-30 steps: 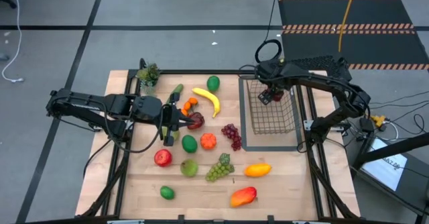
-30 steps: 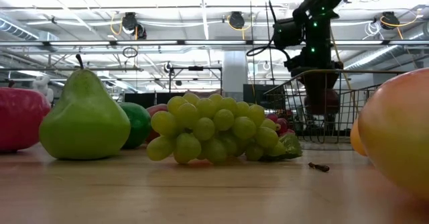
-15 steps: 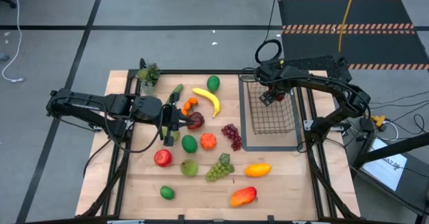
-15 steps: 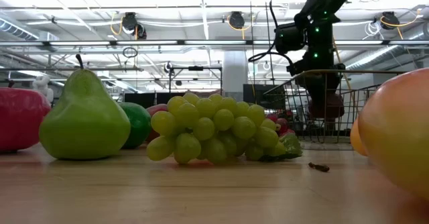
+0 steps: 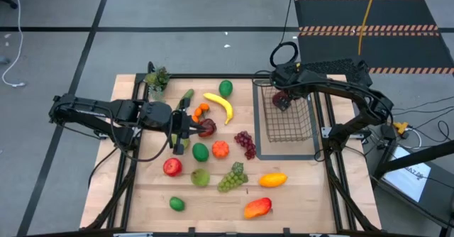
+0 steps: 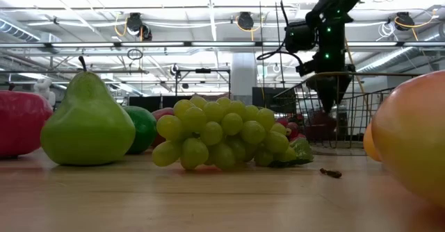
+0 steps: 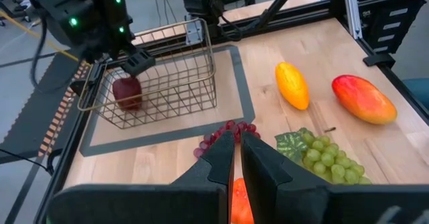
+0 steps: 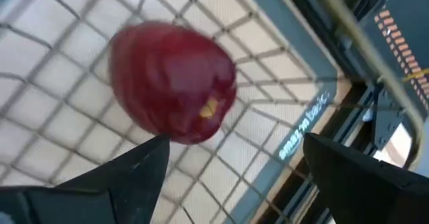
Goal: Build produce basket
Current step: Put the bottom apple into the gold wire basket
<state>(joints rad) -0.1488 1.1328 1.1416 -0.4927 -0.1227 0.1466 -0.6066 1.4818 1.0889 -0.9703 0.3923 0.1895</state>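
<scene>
A: Rectangular dark grey wire-mesh basket (image 5: 289, 116) sitting on a flat grey mat (image 5: 284, 150) at the table's (image 5: 142, 194) right side. Inside, one dark red toy apple (image 8: 173, 80) near the basket's far end, loose on the mesh floor.

B: And directly above that apple?

A: Right gripper (image 5: 284, 95), fingers (image 8: 120, 177) spread wide, holding nothing; apple clear of both of them in the right wrist view.

B: Produce outside the basket?

A: Just beside the basket, on its left: bunch of purple grapes (image 5: 245, 143). Farther from the basket: curved yellow banana (image 5: 220, 105), round green lime (image 5: 225, 88), slim green cucumber (image 5: 186, 97). Nearer the table's front edge than the basket: yellow-orange mango (image 5: 272, 179), red-and-yellow mango (image 5: 257, 208), bunch of green grapes (image 5: 233, 177), green pear (image 5: 200, 177), bright red apple (image 5: 172, 167), second lime (image 5: 176, 204). Well apart from the basket, mid-table: round orange (image 5: 220, 149) and another green fruit (image 5: 201, 152).

B: Left gripper?

A: Left gripper (image 5: 190, 127) well left of the basket, raised well above the fruit. Fingers (image 7: 221, 158) pressed nearly together in the left wrist view, nothing between them.

B: Anything else?

A: Small leafy green potted plant (image 5: 157, 77) at the table's far left corner, far from the basket.
</scene>
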